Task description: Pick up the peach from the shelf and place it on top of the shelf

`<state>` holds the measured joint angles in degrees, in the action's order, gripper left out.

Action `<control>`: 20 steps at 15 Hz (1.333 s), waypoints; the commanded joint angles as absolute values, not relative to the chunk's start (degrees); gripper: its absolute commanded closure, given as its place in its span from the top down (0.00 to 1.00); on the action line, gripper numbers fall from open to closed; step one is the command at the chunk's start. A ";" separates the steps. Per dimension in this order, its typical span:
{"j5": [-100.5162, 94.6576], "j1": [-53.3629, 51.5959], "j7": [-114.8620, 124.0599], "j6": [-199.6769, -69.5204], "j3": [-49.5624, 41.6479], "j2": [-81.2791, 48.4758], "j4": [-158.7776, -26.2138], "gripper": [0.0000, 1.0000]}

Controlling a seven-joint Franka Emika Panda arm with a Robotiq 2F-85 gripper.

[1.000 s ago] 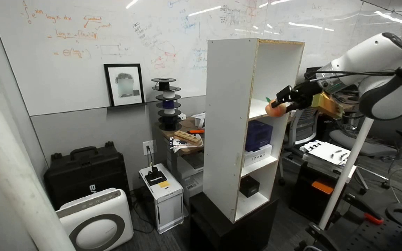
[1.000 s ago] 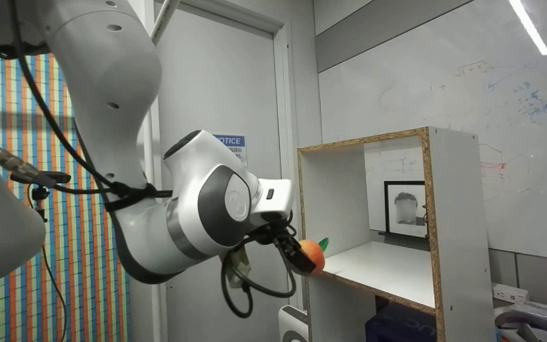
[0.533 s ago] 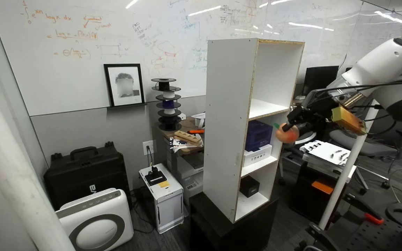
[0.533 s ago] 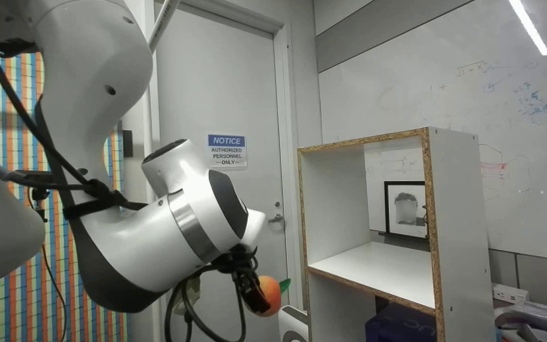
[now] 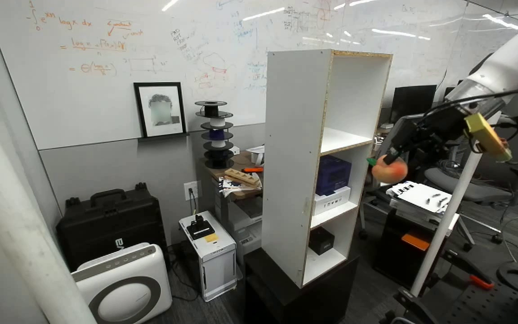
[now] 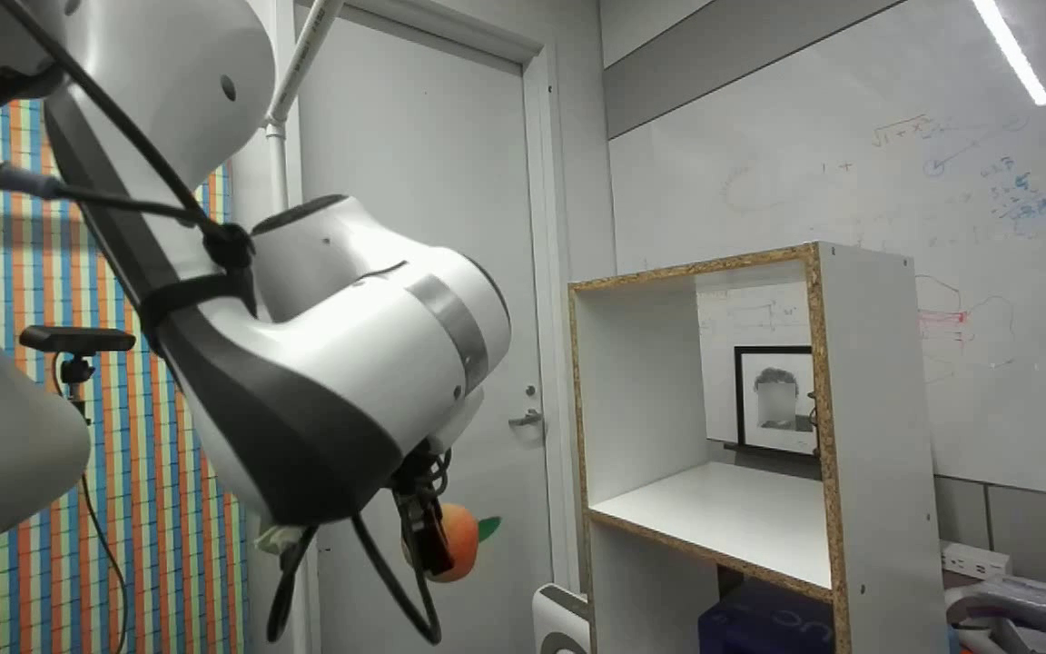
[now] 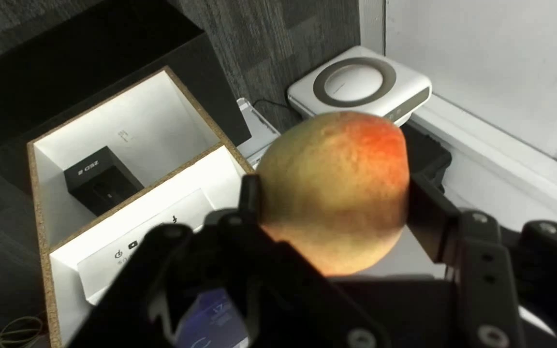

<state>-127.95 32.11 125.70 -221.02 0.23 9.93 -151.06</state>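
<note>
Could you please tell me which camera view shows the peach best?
The wrist view, because there the peach is largest and mostly uncovered, held in the gripper. In both exterior views it is smaller and a finger partly covers it, but they show its green leaf, which the wrist view does not.

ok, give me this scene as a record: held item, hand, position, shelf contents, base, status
held item: peach
hand: closed on peach
position: in the air, apart from shelf unit
middle compartment: dark-blue box on white box
bottom compartment: black ZED 2 box
base: black stand under shelf unit
status: peach not yet on top
</note>
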 commanded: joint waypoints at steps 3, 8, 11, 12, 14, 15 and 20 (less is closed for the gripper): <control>-133.18 27.31 143.98 -232.22 -3.19 20.18 -140.23 0.48; -128.35 25.92 162.70 -232.52 -2.33 21.49 -126.03 0.48; -113.63 38.95 155.79 -230.39 6.39 18.26 -123.78 0.48; -112.43 38.30 159.96 -228.16 7.36 18.20 -121.64 0.48; -104.71 42.54 156.52 -224.66 10.72 16.91 -122.43 0.48; -104.65 41.96 159.33 -222.39 11.46 16.37 -120.29 0.48; -100.31 43.30 157.05 -217.61 14.74 13.33 -118.91 0.48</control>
